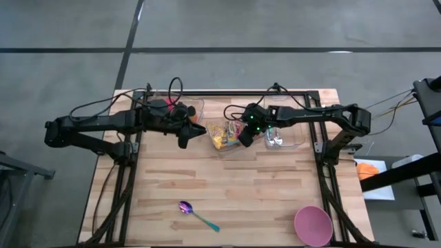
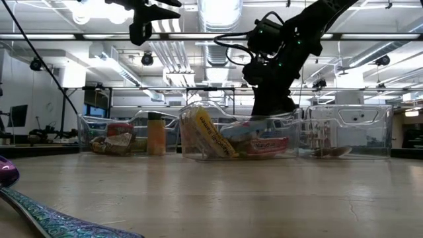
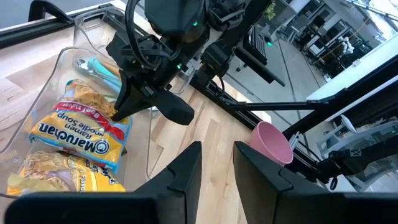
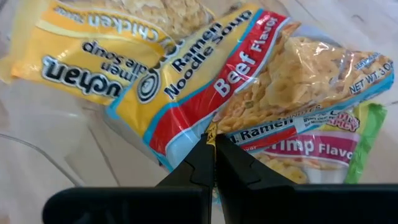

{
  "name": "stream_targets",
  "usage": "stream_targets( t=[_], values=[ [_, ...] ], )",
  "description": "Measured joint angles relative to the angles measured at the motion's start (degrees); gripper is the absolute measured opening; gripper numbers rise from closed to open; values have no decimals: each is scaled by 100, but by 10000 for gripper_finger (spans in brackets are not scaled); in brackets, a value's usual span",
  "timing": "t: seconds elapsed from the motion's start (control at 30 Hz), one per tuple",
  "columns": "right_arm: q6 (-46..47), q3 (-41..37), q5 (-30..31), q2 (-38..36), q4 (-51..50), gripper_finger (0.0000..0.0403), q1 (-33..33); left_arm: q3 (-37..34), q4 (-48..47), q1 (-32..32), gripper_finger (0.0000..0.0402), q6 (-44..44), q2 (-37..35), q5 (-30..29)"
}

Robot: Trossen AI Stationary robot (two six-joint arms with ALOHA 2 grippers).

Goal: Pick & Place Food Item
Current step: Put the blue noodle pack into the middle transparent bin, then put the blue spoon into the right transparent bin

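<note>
Where bins (image 1: 282,138) flank: ramen packets (image 4: 205,93) (stacked)

Ramen packet (image 4: 205,93): "Ramen Noodle Soup", "Beef Flavor". Second packet (image 3: 78,140): "Maruchan".

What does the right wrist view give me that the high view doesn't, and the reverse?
Right wrist only: package print, a beef flavor ramen pack and a shrimp flavor pack, with the right gripper shut on the beef pack's edge.
High view only: spoon, pink bowl, left gripper, the other bins.
Both: the middle bin of noodle packs.
</note>
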Motion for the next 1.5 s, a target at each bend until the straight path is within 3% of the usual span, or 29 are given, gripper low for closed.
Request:
stream_targets(
  t=[0.53, 0.77, 1.23, 1.5],
  values=[
    [27, -2, -109, -101, -47, 8, -4, -2, -37, 11, 101, 44, 0, -10],
    [43, 0, -267, -373, -322, 17, 2, 0, -88, 15, 101, 42, 0, 462],
    [210, 42, 58, -1635, -466, 190, 2, 4, -613, -215, 101, 412, 0, 1128],
    [345, 42, 72, -2390, -534, 221, 7, 15, -1002, -952, 101, 1007, 220, 1258]
  ],
)
